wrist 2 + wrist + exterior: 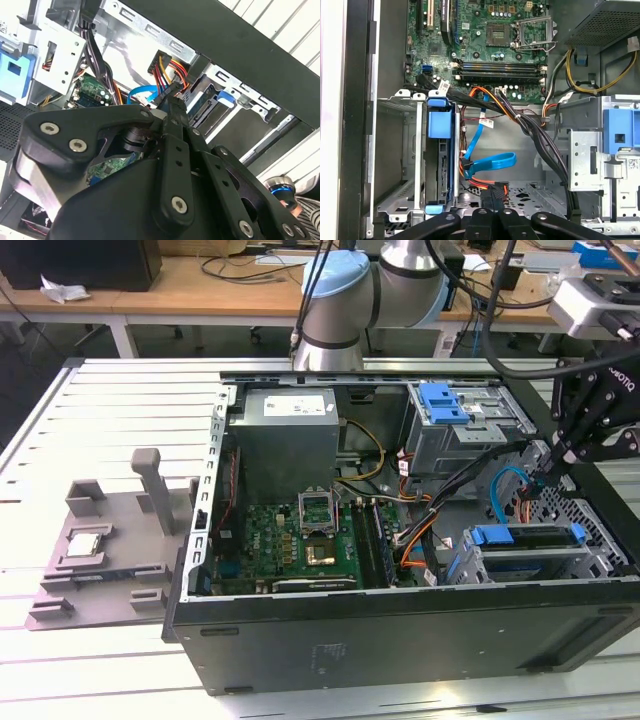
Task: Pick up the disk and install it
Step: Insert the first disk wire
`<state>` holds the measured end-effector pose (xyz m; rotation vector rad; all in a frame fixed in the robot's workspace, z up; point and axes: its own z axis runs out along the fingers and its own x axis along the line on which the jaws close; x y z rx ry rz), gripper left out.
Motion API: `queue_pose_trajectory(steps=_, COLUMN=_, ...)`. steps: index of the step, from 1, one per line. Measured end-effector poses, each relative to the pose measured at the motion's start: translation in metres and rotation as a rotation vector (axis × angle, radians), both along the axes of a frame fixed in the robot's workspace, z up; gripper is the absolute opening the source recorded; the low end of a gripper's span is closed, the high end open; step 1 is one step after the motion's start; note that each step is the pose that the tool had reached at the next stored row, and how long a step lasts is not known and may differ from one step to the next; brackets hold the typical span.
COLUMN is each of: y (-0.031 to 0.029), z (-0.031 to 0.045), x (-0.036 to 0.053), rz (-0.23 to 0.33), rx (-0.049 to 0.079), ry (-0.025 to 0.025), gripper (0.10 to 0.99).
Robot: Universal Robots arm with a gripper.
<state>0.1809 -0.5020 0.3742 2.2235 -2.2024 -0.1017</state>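
Note:
The disk stands on edge in the lower drive cage, its blue bracket at the top; in the second wrist view the disk sits just beyond the fingertips. My gripper hangs inside the case behind that cage, at the exterior view's right. Its fingers are shut on a black cable connector with red, orange and yellow wires. The gripper holds this connector a short way from the disk's rear end, apart from it. In the second wrist view the gripper tips pinch the plug.
A blue data cable loops beside the held connector. Black cable bundles cross the case. An upper metal cage with a blue latch, the power supply and the motherboard surround the space. A processor chip lies on a grey tray outside.

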Motion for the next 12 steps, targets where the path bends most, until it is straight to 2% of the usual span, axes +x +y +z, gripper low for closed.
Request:
queue_pose_trajectory(steps=1, y=0.0000, z=0.0000, x=0.0000, rz=0.000, rx=0.000, ry=0.0000, gripper=0.114)
queue_pose_trajectory(steps=3, y=0.0000, z=0.0000, x=0.0000, rz=0.000, rx=0.000, ry=0.0001, gripper=0.235)
queue_pose_trajectory(steps=4, y=0.0000, z=0.0000, x=0.0000, rz=0.000, rx=0.000, ry=0.0001, gripper=0.235)
queue_pose_trajectory(steps=5, y=0.0000, z=0.0000, x=0.0000, rz=0.000, rx=0.000, ry=0.0000, gripper=0.302)
queue_pose_trajectory(steps=9, y=0.0023, z=-0.0037, x=0.0001, rz=0.000, rx=-0.002, ry=0.0000, gripper=0.302)
queue_pose_trajectory(steps=12, y=0.0095, z=-0.0078, x=0.0004, rz=0.000, rx=-0.008, ry=0.0000, gripper=0.302)
